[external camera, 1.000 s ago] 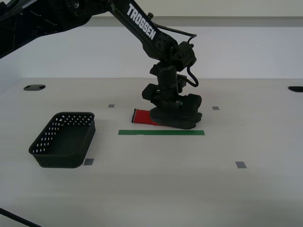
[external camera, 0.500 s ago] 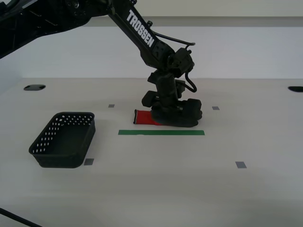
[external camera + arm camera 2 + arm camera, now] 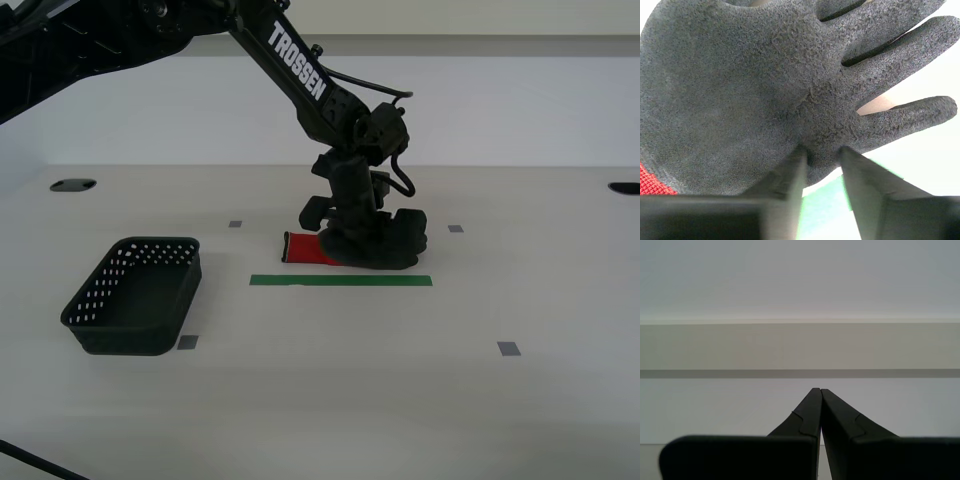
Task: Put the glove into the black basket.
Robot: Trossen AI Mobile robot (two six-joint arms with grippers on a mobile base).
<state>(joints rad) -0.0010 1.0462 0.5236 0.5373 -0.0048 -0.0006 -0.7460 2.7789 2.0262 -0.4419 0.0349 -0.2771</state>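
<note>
The glove (image 3: 398, 246) lies flat on the table just behind a green tape strip (image 3: 340, 280), its red cuff (image 3: 300, 248) pointing to the exterior view's left. My second gripper (image 3: 355, 245) is down on it. In the second wrist view the glove's grey palm (image 3: 765, 75) fills the frame and my second gripper (image 3: 822, 152) pinches a puckered fold at the palm's edge. The black basket (image 3: 135, 295) stands empty at the exterior view's left, well apart from the glove. My first gripper (image 3: 820, 392) is shut and empty, facing a pale wall.
Small grey tape squares (image 3: 509, 349) mark the table, one right by the basket (image 3: 187, 342). Dark round holes sit at the table's far corners (image 3: 72, 185). A white wall runs behind the table.
The second arm has drawn slightly to the exterior view's left and settled on the glove, nudging the glove a little. The basket has not moved.
</note>
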